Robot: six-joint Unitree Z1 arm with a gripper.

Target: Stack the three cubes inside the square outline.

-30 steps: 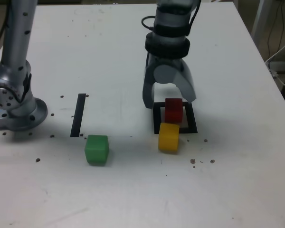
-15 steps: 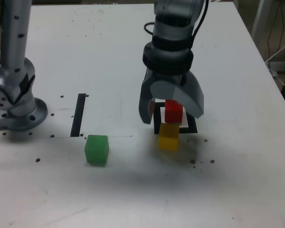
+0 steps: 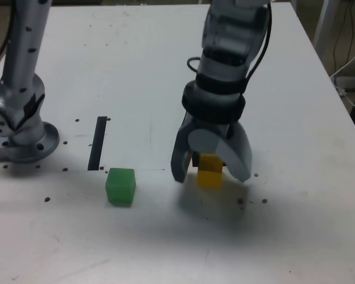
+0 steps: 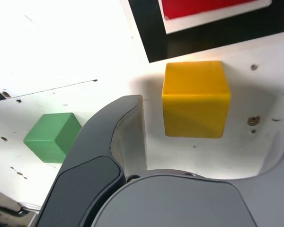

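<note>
1. In the exterior view the gripper (image 3: 210,172) hangs in front of the square outline (image 3: 194,160), so only a sliver of black tape shows beside its finger, and the red cube is hidden there altogether.
2. The wrist view shows the red cube (image 4: 203,6) only as a strip cut off by the picture's edge; it sits on the white centre within the black frame (image 4: 146,33).
3. The jaws stand wide apart, one on each side of the yellow cube (image 3: 210,170), with nothing clamped. In the wrist view a clear gap lies between the near finger (image 4: 128,137) and the yellow cube (image 4: 195,99); the other finger is barely in the picture.
4. The yellow cube rests on the table (image 3: 284,225) just outside the outline's edge.
5. The green cube (image 3: 120,186) sits well apart toward the exterior view's left, near the end of a single black stripe (image 3: 97,142).
6. The arm's base (image 3: 21,133) stands at the exterior view's far left. Small dark specks dot the tabletop.
</note>
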